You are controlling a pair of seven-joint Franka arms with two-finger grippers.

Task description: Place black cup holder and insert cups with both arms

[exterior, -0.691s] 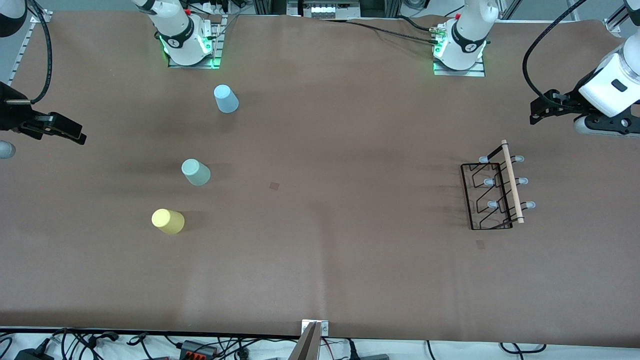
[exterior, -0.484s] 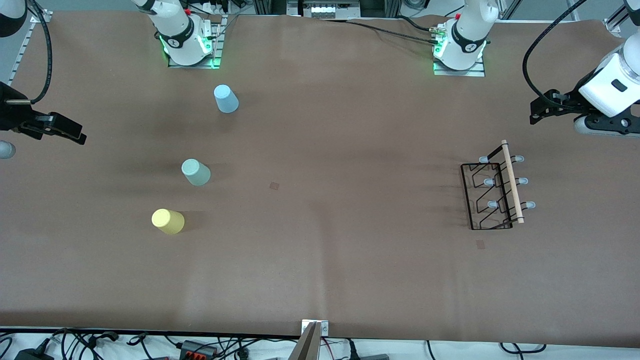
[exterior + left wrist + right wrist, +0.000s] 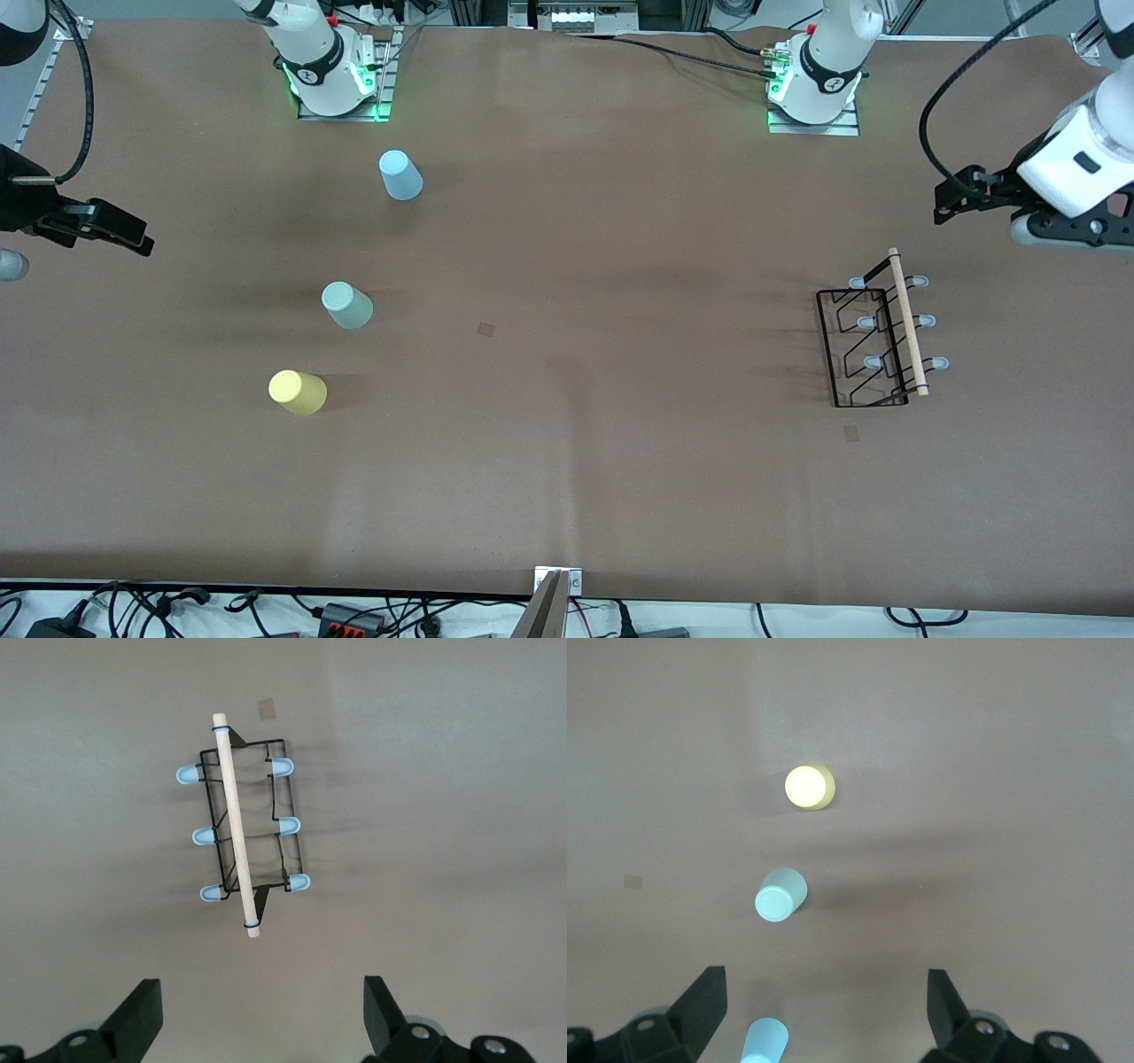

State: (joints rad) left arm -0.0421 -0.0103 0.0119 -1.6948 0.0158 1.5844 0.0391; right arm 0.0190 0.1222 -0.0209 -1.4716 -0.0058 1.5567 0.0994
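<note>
Hanging with fingers spread wide and holding nothing, the left gripper [image 3: 260,1014] is over the table's edge at the left arm's end, near the thin black wire cup holder [image 3: 873,341] with its light wooden rod handle [image 3: 908,322]. The right gripper [image 3: 825,1010], equally wide open and empty, waits above the right arm's end. Three small tapered plastic cups, apparently upside down, stand apart there: light blue cup [image 3: 400,175], pale green cup [image 3: 346,305], and yellow cup [image 3: 297,392] nearest the front camera.

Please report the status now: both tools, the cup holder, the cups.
Left tool open, over the table near the black cup holder. Right tool open, waiting at its end. Three cups stand untouched. Nothing in the way.
</note>
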